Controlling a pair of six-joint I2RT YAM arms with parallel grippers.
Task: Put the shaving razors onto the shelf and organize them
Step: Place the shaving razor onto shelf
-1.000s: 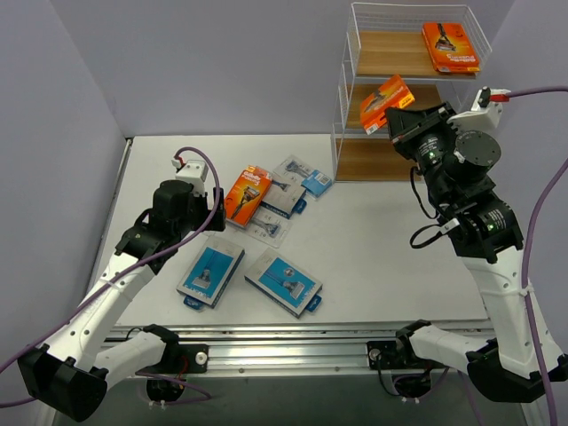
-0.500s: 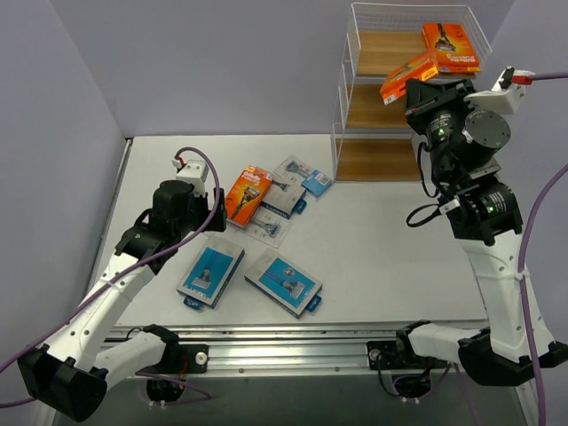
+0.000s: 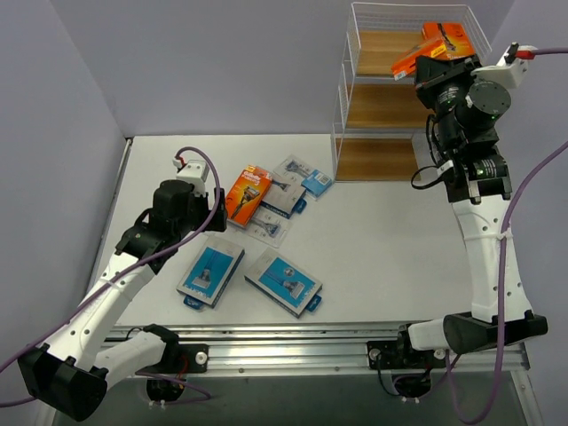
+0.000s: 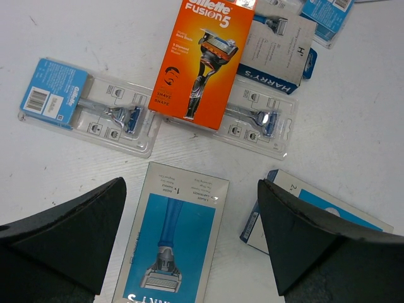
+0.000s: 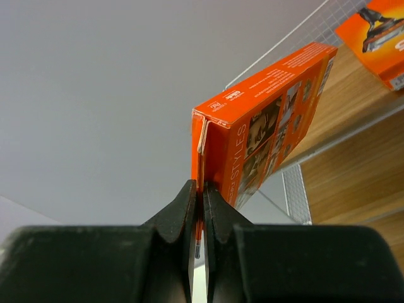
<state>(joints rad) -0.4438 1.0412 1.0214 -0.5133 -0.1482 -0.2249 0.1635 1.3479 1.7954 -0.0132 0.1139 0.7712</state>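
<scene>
My right gripper (image 3: 432, 74) (image 5: 201, 188) is shut on the thin edge flap of an orange razor box (image 3: 411, 59) (image 5: 265, 129), held tilted at the front of the shelf's (image 3: 348, 98) top tier. Another orange box (image 3: 449, 38) (image 5: 377, 30) lies on that tier. My left gripper (image 3: 197, 222) (image 4: 190, 189) hangs open over the table, above a blue-and-grey pack (image 4: 170, 246) (image 3: 210, 274). Nothing is between its fingers. An orange box (image 3: 247, 194) (image 4: 205, 63) and clear blister packs (image 4: 88, 104) lie beyond it.
A second blue-and-grey pack (image 3: 284, 282) (image 4: 328, 214) lies near the table's front edge. A grey box (image 3: 282, 197) and more blister packs (image 3: 308, 180) sit left of the shelf. The middle (image 3: 382, 105) and bottom (image 3: 373, 158) wooden tiers show bare wood.
My right arm has lifted the orange box from the height of the middle tier up to the top tier. The left arm and the packs on the table have not moved.
</scene>
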